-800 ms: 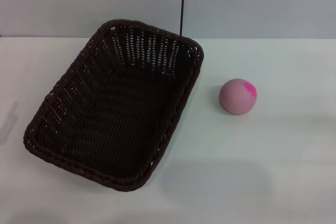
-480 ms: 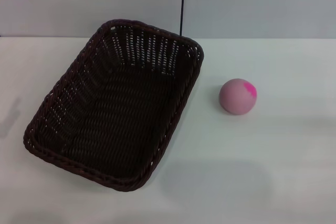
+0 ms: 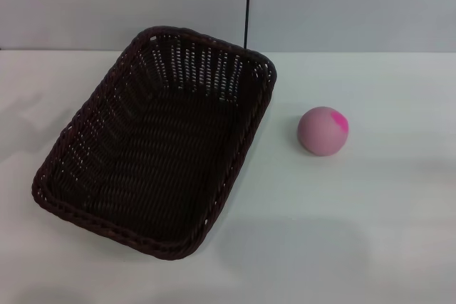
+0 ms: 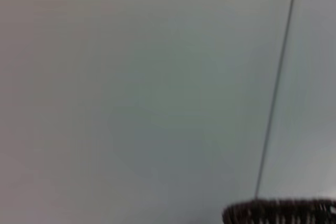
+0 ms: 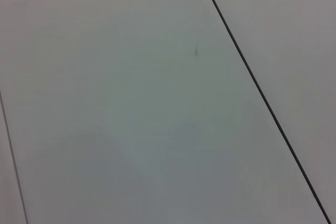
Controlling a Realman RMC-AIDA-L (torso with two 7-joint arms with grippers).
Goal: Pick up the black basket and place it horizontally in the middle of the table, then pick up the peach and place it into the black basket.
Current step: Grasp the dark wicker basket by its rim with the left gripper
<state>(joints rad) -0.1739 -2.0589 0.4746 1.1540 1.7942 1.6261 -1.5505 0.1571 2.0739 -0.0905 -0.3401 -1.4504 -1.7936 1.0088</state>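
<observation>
The black basket (image 3: 157, 144) lies on the white table (image 3: 370, 211) at the left of the head view, set at a slant with its long side running from near left to far right. It is empty. A strip of its braided rim (image 4: 281, 211) shows in the left wrist view. The peach (image 3: 323, 131), pale pink with a magenta patch, rests on the table to the right of the basket, apart from it. Neither gripper shows in any view.
A grey wall (image 3: 356, 5) with a thin dark vertical seam (image 3: 248, 5) stands behind the table's far edge. The right wrist view shows only grey wall panels with a dark seam (image 5: 262, 98).
A faint shadow at the table's left edge has spread toward the basket. The basket and the peach have not moved.
</observation>
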